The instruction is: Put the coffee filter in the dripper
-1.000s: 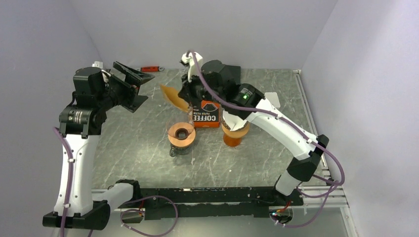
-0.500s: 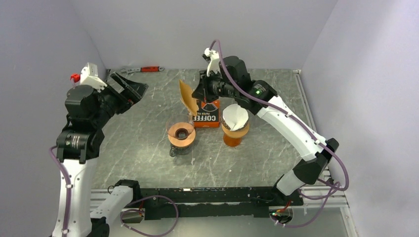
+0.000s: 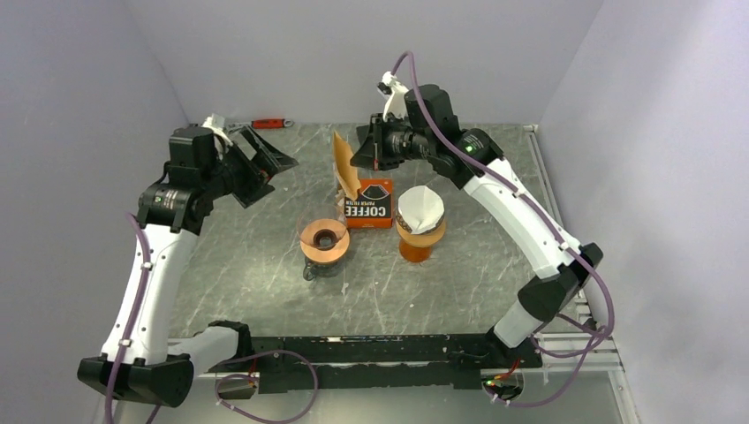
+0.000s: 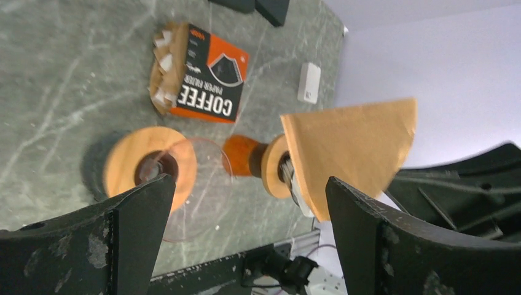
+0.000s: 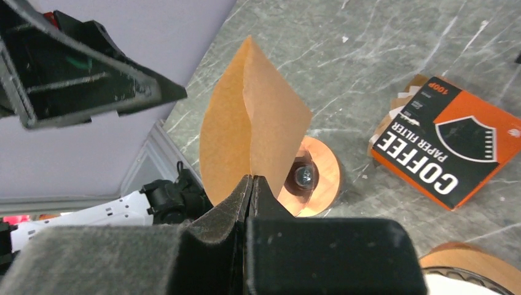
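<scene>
My right gripper (image 3: pixel 359 157) is shut on the edge of a brown paper coffee filter (image 3: pixel 341 165) and holds it upright in the air, behind the empty dripper (image 3: pixel 324 240), a glass one with a wooden collar. In the right wrist view the jaws (image 5: pixel 250 182) pinch the filter (image 5: pixel 252 129) above the dripper (image 5: pixel 313 177). My left gripper (image 3: pixel 272 163) is open and empty, raised to the left of the filter. In the left wrist view the filter (image 4: pixel 350 153) appears beside the right finger (image 4: pixel 362 215), with the dripper (image 4: pixel 144 165) to its left.
An orange COFFEE paper filter box (image 3: pixel 369 205) lies behind the dripper. A second, orange dripper (image 3: pixel 419 225) with a white filter in it stands to its right. A red-handled wrench (image 3: pixel 269 124) lies at the back edge. A small white block (image 4: pixel 308 82) lies on the table.
My right gripper has moved right with the filter, which now stands upright. My left arm has come down, its open gripper still to the left of the filter.
</scene>
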{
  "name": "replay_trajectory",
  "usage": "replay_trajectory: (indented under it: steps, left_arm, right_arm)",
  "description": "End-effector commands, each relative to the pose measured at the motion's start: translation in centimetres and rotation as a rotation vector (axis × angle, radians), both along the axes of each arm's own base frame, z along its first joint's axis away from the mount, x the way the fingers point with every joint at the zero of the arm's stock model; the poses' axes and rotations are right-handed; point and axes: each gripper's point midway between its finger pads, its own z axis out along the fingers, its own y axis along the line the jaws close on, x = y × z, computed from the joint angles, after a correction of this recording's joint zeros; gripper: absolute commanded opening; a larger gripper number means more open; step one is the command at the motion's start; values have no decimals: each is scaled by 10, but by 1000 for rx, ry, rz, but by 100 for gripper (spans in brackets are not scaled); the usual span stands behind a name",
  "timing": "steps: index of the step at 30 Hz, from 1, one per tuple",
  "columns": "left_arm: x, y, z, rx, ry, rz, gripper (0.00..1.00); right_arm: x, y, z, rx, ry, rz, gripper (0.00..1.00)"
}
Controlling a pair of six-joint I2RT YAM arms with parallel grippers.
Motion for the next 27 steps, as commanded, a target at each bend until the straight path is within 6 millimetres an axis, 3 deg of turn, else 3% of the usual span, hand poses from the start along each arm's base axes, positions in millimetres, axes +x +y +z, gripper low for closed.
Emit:
replay_trajectory:
  steps: [1, 4, 10, 19, 27]
  left_arm:
    - [-11, -30, 28, -66, -52, -61, 99]
    - [-17, -50, 35, -52, -99, -143, 91]
    - [-27, -82, 18, 24, -16, -247, 85]
    - [-30, -89, -3, 196, 54, -233, 78]
    - [-30, -69, -4, 296, 84, -150, 53]
  right_arm:
    - [-8, 15, 7, 61, 89, 59, 0]
    - [-11, 25, -1, 81, 140, 104, 0]
    - [-15, 30, -7, 97, 182, 127, 0]
    - [-18, 31, -10, 90, 197, 134, 0]
    - [-20, 33, -13, 78, 207, 147, 0]
